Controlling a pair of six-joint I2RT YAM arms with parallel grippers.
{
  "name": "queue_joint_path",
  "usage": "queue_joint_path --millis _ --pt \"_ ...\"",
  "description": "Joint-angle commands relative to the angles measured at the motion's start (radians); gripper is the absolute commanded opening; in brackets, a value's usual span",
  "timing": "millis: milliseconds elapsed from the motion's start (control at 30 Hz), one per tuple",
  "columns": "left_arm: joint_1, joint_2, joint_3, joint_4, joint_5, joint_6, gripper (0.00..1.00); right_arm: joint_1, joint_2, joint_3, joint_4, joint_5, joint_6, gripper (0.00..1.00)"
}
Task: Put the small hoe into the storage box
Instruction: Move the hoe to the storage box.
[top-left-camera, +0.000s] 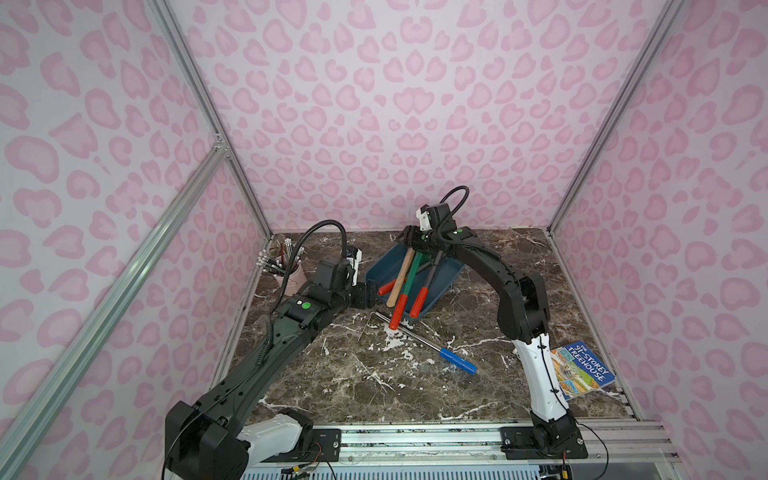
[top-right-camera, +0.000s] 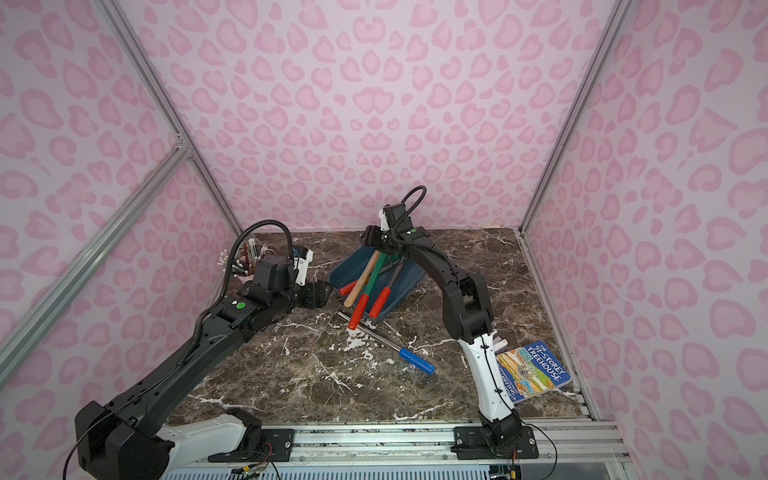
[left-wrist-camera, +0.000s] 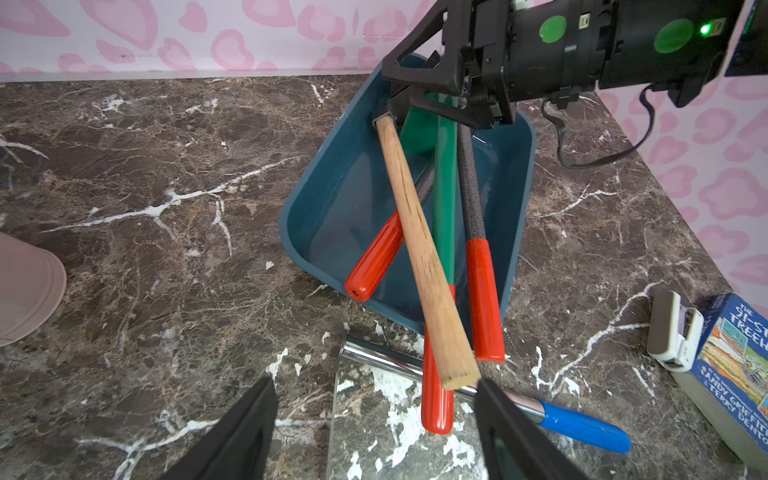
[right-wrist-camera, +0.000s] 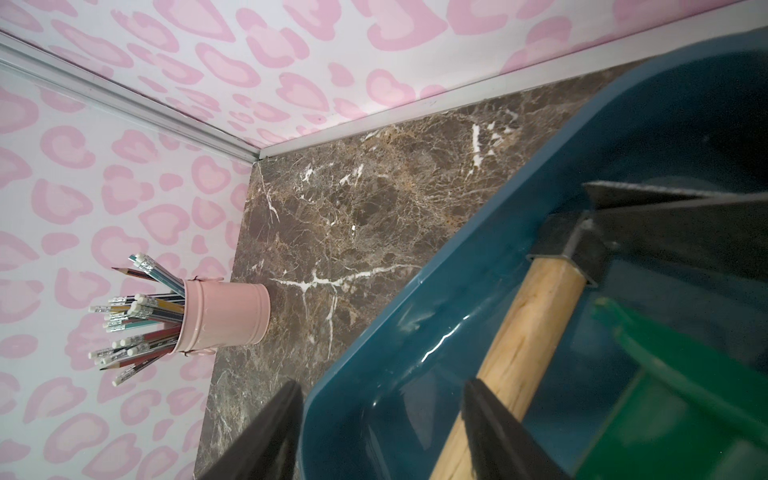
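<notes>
The small hoe (top-left-camera: 400, 276) (top-right-camera: 362, 280) has a pale wooden handle and a dark metal head. Its head lies in the far end of the teal storage box (top-left-camera: 446, 274) (top-right-camera: 406, 283), and its handle slants out over the near rim (left-wrist-camera: 419, 232). My right gripper (top-left-camera: 409, 239) (top-right-camera: 372, 239) hovers open over the box's far end; in the right wrist view (right-wrist-camera: 382, 384) one finger is beside the hoe handle (right-wrist-camera: 523, 328), the other outside the box wall (right-wrist-camera: 457, 270). It holds nothing. My left gripper (top-left-camera: 365, 294) (left-wrist-camera: 374, 380) is open, low by the box's near left corner.
A green-shafted tool (left-wrist-camera: 444, 199) and two dark-shafted tools with red grips (left-wrist-camera: 482, 291) also lie in the box (left-wrist-camera: 332, 199). A chrome tool with a blue handle (top-left-camera: 432, 345) lies on the marble. A pink pencil cup (top-left-camera: 293, 276) stands far left. A book (top-left-camera: 582, 370) is near right.
</notes>
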Motion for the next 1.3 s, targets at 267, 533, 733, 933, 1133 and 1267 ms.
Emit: queue_joint_path --millis 267,533,733,933,1133,1267 --pt "-0.004 0.008 0.013 0.026 0.000 -0.007 0.78 -0.032 -0.100 -0.153 0.001 0.069 -0.034 0.66" --pt "-0.009 0.020 0.020 0.027 -0.003 -0.007 0.78 -0.060 -0.212 -0.339 0.079 0.087 -0.036 0.65" --pt "-0.015 0.029 0.030 0.028 -0.003 -0.007 0.78 -0.075 -0.275 -0.440 0.118 0.106 -0.044 0.65" --pt "-0.018 0.030 0.031 0.027 -0.006 -0.006 0.78 -0.084 -0.323 -0.505 0.159 0.105 -0.057 0.65" --pt "-0.021 0.037 0.031 0.028 -0.007 -0.002 0.78 -0.085 -0.358 -0.538 0.166 0.095 -0.086 0.66" --pt "-0.024 0.040 0.029 0.037 0.000 0.009 0.78 -0.085 -0.405 -0.594 0.190 0.082 -0.116 0.67"
